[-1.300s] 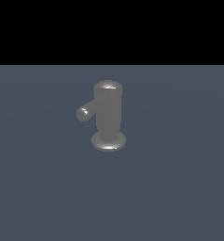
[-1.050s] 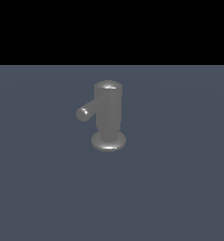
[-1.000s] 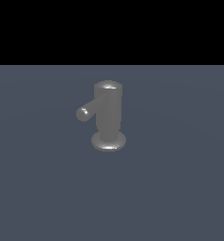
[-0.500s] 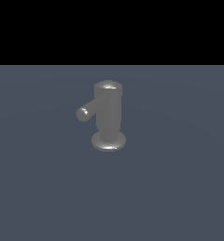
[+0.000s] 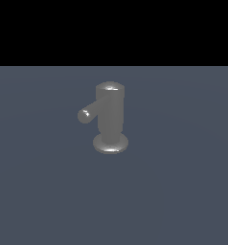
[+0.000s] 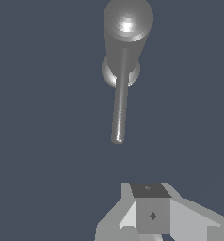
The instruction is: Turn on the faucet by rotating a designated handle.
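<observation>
Nothing has shifted: the faucet [image 5: 109, 119] and its handle [image 5: 89, 111] sit unchanged. The fingers [image 6: 153, 215] touch nothing; their spread is unclear.

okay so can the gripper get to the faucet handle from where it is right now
Probably yes. In the wrist view the gripper sits clear of the handle, with only bare surface between them. The rod sticks out free from the faucet.

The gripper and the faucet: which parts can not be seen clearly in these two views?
- Gripper: absent from the exterior view; in the wrist view the picture's edge cuts it, so open or shut is unclear.
- Handle: foreshortened in the exterior view; its length shows only in the wrist view.
- Faucet base: mostly hidden behind its own body in the wrist view.
</observation>
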You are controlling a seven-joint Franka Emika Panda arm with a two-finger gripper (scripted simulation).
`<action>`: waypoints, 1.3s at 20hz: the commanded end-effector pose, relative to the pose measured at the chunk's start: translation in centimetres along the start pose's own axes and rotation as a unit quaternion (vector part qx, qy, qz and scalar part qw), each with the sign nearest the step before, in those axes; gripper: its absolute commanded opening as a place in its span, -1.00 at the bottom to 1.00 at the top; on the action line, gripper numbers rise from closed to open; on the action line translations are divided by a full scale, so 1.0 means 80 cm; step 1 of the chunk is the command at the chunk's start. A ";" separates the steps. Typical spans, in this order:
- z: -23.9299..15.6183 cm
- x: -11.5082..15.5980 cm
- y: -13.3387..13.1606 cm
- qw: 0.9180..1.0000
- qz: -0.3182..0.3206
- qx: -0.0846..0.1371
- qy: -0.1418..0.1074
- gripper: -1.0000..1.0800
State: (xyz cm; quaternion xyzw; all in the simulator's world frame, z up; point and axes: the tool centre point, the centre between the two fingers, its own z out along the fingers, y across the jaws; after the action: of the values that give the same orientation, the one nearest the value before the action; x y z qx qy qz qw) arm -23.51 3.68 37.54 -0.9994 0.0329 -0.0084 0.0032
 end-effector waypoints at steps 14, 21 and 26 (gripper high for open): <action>0.150 0.021 -0.054 1.000 0.030 -0.003 -0.006 -1.00; 0.184 0.028 -0.067 0.999 0.036 -0.003 -0.008 -1.00; 0.194 0.030 -0.070 0.999 0.038 -0.003 -0.008 -1.00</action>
State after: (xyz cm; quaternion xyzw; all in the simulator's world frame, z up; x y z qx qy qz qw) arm -20.53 9.15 22.31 -0.9975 0.0702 0.0003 0.0005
